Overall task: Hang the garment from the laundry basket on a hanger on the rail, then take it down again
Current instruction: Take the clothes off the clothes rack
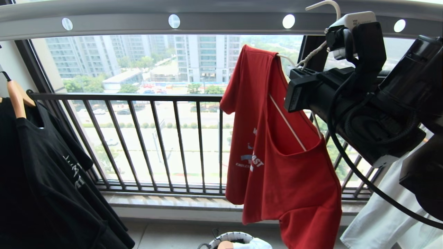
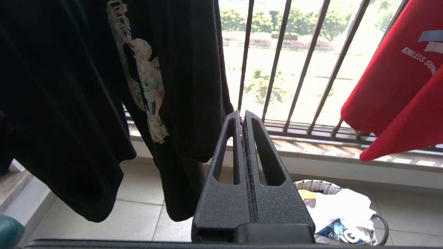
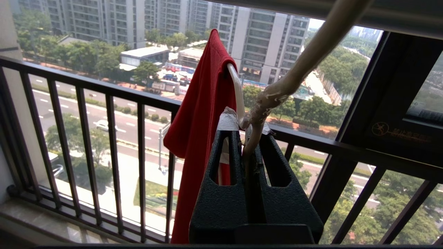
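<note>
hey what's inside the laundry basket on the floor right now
The white woven laundry basket holds crumpled white fabric with a dark blue printed patch, plus something tan-orange at the edge. Whatever lies underneath is covered. The red T-shirt isn't in it.

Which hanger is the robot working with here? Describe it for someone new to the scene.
Start at the overhead rail with round white holes. Below its right end hangs the red T-shirt. It hangs on the thin white wire hanger, unlike the wooden hanger under the black shirt.
</note>
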